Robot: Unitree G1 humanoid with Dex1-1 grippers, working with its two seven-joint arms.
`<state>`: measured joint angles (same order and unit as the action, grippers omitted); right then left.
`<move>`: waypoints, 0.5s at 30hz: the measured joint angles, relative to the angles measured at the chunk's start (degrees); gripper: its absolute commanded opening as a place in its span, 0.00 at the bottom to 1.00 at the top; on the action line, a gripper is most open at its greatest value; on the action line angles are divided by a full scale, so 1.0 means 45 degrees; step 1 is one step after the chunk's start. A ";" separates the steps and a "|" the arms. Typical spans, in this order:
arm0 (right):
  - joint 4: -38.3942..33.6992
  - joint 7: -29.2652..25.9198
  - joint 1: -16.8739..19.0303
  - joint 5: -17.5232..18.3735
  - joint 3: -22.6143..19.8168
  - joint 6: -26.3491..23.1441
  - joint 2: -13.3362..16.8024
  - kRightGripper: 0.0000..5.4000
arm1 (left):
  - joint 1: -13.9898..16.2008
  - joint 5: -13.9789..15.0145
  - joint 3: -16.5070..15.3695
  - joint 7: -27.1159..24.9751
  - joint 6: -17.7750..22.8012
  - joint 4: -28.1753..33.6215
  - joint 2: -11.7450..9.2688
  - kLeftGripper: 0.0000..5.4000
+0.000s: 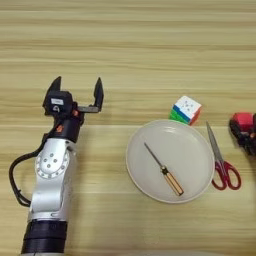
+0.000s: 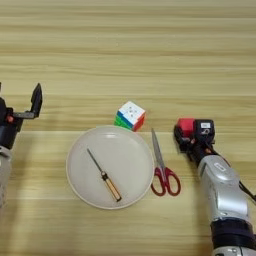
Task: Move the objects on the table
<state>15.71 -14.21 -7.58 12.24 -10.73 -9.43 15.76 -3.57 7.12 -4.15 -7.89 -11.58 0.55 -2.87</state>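
right hand [image 2: 187,131] right of plate [image 2: 131,150]: seemingly gripping red cube [image 2: 186,125] for moving | left hand [image 1: 76,92] left of plate: hovering wide, empty | screwdriver [image 2: 104,175] lying on plate

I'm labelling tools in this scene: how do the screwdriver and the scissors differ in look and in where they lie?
The screwdriver lies inside the plate; the scissors lie on the bare table, just right of the plate's rim. The screwdriver has an amber-black handle and one thin shaft; the scissors have red loop handles and closed blades. The screwdriver lies diagonally, the scissors nearly straight away from the robot. Both have handles toward the robot.
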 measured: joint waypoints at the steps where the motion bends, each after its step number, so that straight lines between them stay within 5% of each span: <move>1: 0.0000 0.0000 0.0000 0.0000 0.0000 -0.0002 0.0001 0.43 | 0.0000 0.0000 0.0002 0.0001 0.0000 0.0000 0.0000 1.00; 15: -0.0059 -0.0017 0.0001 -0.0119 0.0006 0.0074 0.0030 0.43 | 0.0001 -0.0001 0.0007 0.0005 0.0000 0.0002 0.0003 1.00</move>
<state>15.44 -14.28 -7.58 11.70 -10.70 -9.10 15.90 -3.57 7.12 -4.12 -7.86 -11.58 0.56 -2.85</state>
